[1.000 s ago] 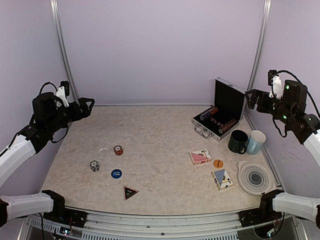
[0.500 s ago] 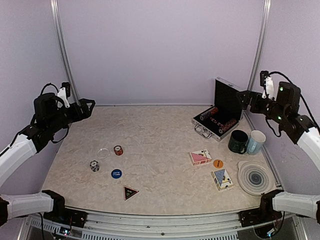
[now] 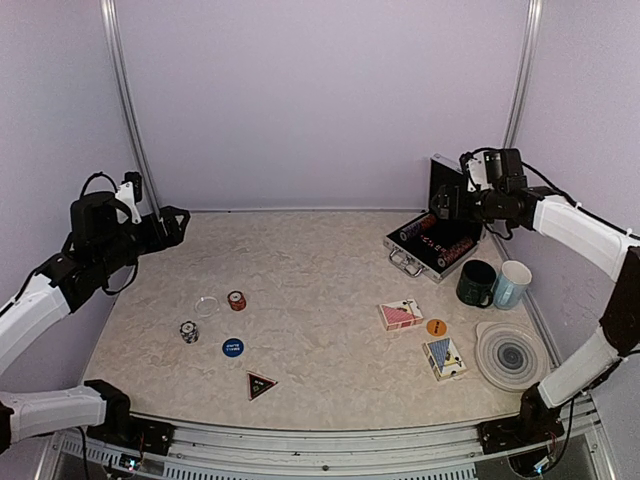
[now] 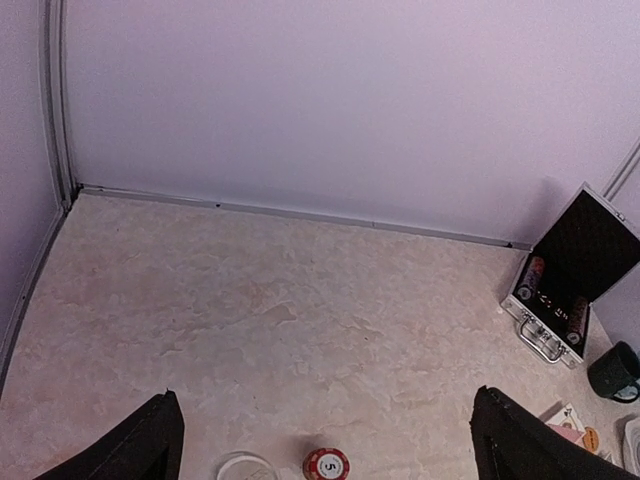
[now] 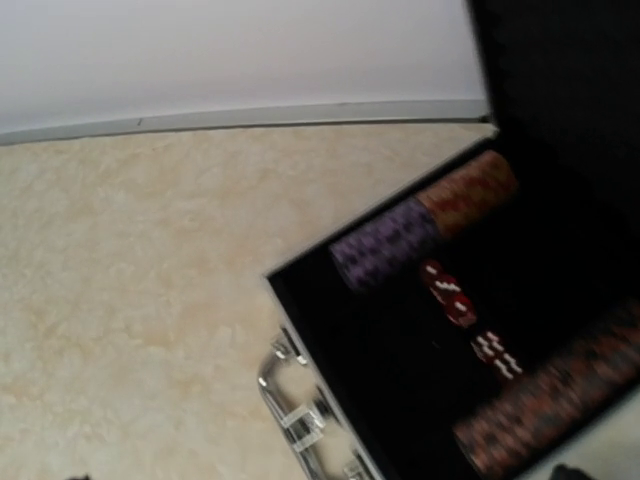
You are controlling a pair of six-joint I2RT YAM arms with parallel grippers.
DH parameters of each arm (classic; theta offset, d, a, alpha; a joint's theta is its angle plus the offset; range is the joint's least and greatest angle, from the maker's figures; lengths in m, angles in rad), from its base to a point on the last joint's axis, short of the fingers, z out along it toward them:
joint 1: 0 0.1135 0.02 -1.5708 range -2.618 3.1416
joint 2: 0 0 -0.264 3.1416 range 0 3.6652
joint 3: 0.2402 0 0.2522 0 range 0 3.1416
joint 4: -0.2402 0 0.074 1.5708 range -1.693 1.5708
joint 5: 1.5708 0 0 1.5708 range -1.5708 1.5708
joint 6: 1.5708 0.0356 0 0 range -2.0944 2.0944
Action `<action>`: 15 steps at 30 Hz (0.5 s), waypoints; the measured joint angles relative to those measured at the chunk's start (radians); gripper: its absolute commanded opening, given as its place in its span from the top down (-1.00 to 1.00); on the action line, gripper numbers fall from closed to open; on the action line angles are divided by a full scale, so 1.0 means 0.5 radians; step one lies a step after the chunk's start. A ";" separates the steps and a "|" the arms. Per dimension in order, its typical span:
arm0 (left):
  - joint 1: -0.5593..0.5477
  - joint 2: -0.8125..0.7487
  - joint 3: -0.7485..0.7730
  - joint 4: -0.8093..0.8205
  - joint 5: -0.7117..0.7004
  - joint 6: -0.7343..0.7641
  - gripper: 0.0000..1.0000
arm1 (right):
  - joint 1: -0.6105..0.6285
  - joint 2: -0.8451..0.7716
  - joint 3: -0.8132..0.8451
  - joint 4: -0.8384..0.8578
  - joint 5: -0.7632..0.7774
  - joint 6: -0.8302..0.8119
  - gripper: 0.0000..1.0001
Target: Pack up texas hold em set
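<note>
Wide open and empty, left gripper (image 3: 176, 222) and right gripper (image 3: 446, 205) hung above marbled tabletop (image 3: 320, 290); open case (image 3: 428, 248) sat beneath the right, lilac walls (image 3: 320, 100) beyond.

lab test booth, lilac walls (image 3: 320, 100), marbled tabletop (image 3: 320, 270)

Left end effector (image 4: 324, 394) has its fingers (image 4: 140, 445) spread wide in the bottom corners. On the bench (image 4: 300, 300) between them sit a red chip (image 4: 326, 465) and a pale round disc (image 4: 245, 467). Open case (image 4: 585, 250) far right, chip rows (image 4: 530, 280) inside.

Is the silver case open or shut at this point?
Open. The case has its lid standing upright at the back, and the black interior with rows of chips is exposed.
</note>
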 measured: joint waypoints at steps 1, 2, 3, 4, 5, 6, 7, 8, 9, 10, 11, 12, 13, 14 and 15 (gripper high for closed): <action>-0.027 -0.034 -0.002 -0.014 -0.022 0.018 -0.98 | 0.017 0.066 0.056 -0.008 0.001 -0.004 -0.98; -0.049 -0.063 -0.005 -0.020 -0.029 0.031 -0.98 | 0.039 0.137 0.111 -0.025 0.011 -0.008 -0.98; -0.064 -0.095 -0.011 -0.021 -0.034 0.045 -0.98 | 0.061 0.198 0.154 -0.037 0.021 -0.012 -0.98; -0.078 -0.129 -0.021 -0.022 -0.040 0.061 -0.98 | 0.081 0.252 0.191 -0.050 0.034 -0.016 -0.98; -0.086 -0.150 -0.031 -0.021 -0.044 0.070 -0.98 | 0.103 0.317 0.241 -0.077 0.053 -0.017 -0.98; -0.092 -0.165 -0.044 -0.020 -0.050 0.076 -0.98 | 0.117 0.375 0.285 -0.087 0.072 -0.018 -0.98; -0.097 -0.175 -0.066 -0.018 -0.053 0.083 -0.98 | 0.131 0.449 0.343 -0.108 0.092 -0.020 -0.98; -0.099 -0.175 -0.079 -0.019 -0.053 0.087 -0.98 | 0.140 0.504 0.386 -0.118 0.110 -0.023 -0.98; -0.099 -0.166 -0.092 -0.024 -0.052 0.092 -0.98 | 0.150 0.549 0.419 -0.126 0.117 -0.025 -0.98; -0.099 -0.152 -0.095 -0.032 -0.050 0.095 -0.98 | 0.156 0.598 0.451 -0.127 0.130 -0.033 -0.98; -0.098 -0.137 -0.096 -0.035 -0.047 0.100 -0.98 | 0.164 0.635 0.472 -0.126 0.138 -0.039 -0.98; -0.096 -0.125 -0.096 -0.034 -0.040 0.101 -0.98 | 0.169 0.676 0.497 -0.126 0.150 -0.047 -0.98; -0.091 -0.120 -0.098 -0.034 -0.032 0.101 -0.98 | 0.176 0.710 0.513 -0.124 0.159 -0.054 -0.98; -0.079 -0.119 -0.105 -0.032 -0.012 0.100 -0.98 | 0.178 0.749 0.539 -0.125 0.174 -0.060 -0.98; -0.076 -0.120 -0.107 -0.032 -0.008 0.100 -0.98 | 0.179 0.791 0.568 -0.124 0.193 -0.063 -0.98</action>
